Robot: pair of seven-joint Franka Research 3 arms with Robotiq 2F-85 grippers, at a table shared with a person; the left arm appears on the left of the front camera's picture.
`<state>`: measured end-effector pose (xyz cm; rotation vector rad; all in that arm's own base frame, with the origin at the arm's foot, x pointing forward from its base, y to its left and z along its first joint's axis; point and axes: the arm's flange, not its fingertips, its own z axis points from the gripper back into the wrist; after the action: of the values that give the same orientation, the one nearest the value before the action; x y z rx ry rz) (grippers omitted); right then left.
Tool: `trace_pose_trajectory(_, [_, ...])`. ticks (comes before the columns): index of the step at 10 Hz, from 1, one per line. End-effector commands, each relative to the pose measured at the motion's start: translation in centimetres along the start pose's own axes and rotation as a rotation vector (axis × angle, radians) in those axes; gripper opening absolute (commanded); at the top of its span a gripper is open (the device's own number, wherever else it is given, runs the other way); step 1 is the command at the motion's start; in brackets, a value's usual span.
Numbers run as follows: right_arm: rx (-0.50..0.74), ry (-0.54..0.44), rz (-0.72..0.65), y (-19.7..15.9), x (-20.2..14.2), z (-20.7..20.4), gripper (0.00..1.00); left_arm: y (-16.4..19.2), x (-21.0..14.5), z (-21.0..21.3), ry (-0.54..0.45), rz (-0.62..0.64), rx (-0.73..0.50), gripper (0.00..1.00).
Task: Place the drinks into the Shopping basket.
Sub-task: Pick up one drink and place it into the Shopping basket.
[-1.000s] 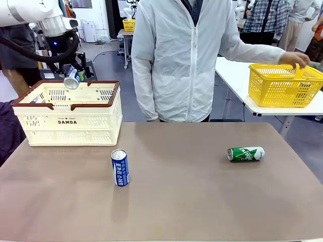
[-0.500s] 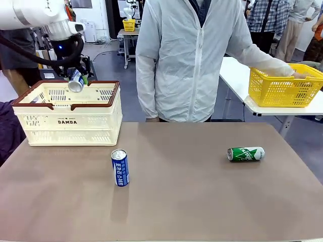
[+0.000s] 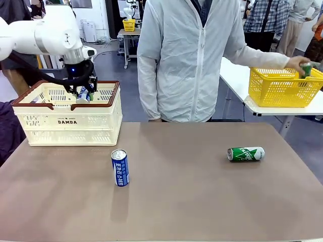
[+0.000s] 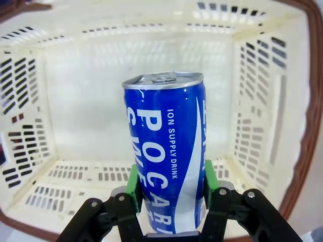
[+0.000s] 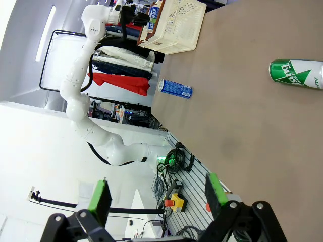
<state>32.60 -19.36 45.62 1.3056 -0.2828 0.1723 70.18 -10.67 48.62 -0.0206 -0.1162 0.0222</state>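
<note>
The brown table is flat and smooth. A person in a pale jacket stands at its 12 o'clock edge. Behind them are more tables and people. A white side table stands at 2 o'clock with a yellow basket on it. The person's hand is at its far rim. I cannot tell what is inside it.

The basket sits at the table's 10 o'clock corner. The left gripper pinches the held can, a blue one, between its green pads. It hangs in the basket's open top. The standing can, also blue, is at 9 o'clock from the table's middle. The green can lies on its side at 3 o'clock. The right gripper is spread wide with nothing in it.
</note>
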Motion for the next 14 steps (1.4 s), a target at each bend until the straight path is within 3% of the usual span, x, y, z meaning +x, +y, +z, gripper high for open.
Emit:
trace_pose_trajectory(1, [-0.002, 0.017, 0.016, 0.3, -0.2, 0.2, 1.0, 0.0, 0.3, -1.8, 0.025, 0.029, 0.038, 0.0])
trace_pose_trajectory(7, [-0.002, 0.017, 0.016, 0.3, -0.2, 0.2, 1.0, 0.4, 0.4, -7.3, 0.079, 0.04, 0.051, 0.0])
trace_pose_trajectory(8, [-0.002, 0.017, 0.016, 0.3, -0.2, 0.2, 1.0, 0.4, 0.5, -7.4, 0.076, 0.036, 0.042, 0.57])
trace_pose_trajectory(9, [-0.002, 0.017, 0.016, 0.3, -0.2, 0.2, 1.0, 0.4, 0.5, -7.3, 0.083, 0.035, 0.037, 1.0])
trace_pose_trajectory(14, [-0.002, 0.017, 0.016, 0.3, -0.2, 0.2, 1.0, 1.1, 0.2, -5.9, 0.061, 0.047, 0.03, 1.0])
